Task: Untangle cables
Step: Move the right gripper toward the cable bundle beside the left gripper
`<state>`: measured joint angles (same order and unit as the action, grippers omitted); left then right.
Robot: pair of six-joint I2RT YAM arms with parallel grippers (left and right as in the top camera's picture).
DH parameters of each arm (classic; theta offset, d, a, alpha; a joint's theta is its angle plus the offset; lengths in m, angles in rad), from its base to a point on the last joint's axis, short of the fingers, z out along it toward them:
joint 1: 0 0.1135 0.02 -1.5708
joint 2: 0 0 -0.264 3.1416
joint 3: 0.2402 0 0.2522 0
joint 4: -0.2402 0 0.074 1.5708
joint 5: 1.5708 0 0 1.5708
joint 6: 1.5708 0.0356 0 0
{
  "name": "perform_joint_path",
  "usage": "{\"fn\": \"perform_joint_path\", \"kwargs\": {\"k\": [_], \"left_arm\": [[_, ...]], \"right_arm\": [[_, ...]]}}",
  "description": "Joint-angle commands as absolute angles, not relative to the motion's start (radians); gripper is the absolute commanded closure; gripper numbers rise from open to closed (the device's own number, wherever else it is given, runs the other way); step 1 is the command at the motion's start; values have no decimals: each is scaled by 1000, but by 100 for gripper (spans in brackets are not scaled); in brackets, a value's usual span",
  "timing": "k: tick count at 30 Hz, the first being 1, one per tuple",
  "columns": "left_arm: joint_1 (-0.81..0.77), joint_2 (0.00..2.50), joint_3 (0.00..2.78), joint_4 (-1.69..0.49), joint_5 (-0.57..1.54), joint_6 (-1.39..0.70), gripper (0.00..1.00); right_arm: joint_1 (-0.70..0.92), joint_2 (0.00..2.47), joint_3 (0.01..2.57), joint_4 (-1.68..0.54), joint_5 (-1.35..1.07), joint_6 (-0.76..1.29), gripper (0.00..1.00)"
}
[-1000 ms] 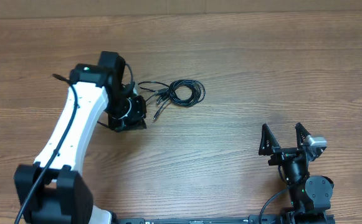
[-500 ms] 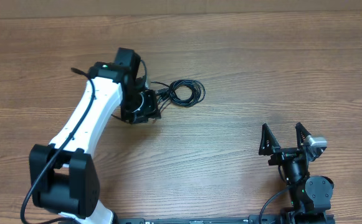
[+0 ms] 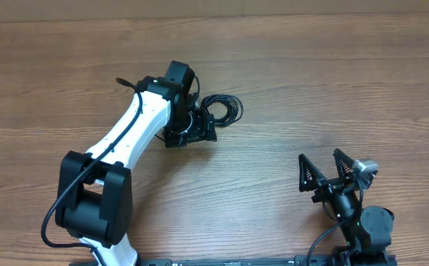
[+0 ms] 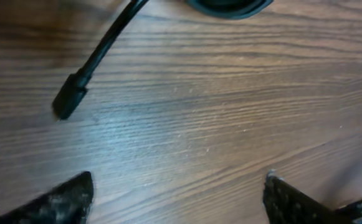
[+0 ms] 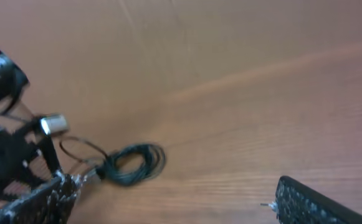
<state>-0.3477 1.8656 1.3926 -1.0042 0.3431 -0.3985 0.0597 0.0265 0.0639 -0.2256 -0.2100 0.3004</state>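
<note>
The cables lie on the bench as one small black coil of several loops, with loose strands running off its left side. The left arm reaches in from the near-left of the coil. Its dark wrist sits just beside the coil and over those loose strands, so the overhead view hides where they end and whether they cross. The left fingers are apart, with only bench wood between them, gripping nothing. The right fingers stand well apart from the coil, to its near-right, spread wide and likewise gripping nothing.

The left wrist view shows what the overhead cannot. One strand ending in a dark plug lies flat on the wood, beyond the fingertips and not touching them. It runs up to the top of the frame, where the coil's rim shows just beside it. The right wrist view is blurred and looks across the bench at the coil, which lies low and flat. A thin single loop spreads off it toward the left arm's dark wrist.
</note>
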Motion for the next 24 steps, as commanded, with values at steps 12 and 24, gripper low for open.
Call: {"fn": "perform_joint_path", "kwargs": {"k": [12,24], "left_arm": [[-374,1877,1400,-961,217,-473,25],[-387,1877,1317,-865,205,-506,49]], "right_arm": [[62,609,794,-632,-223,311,0],[62,1160,1024,-751,-683,315,0]]}}
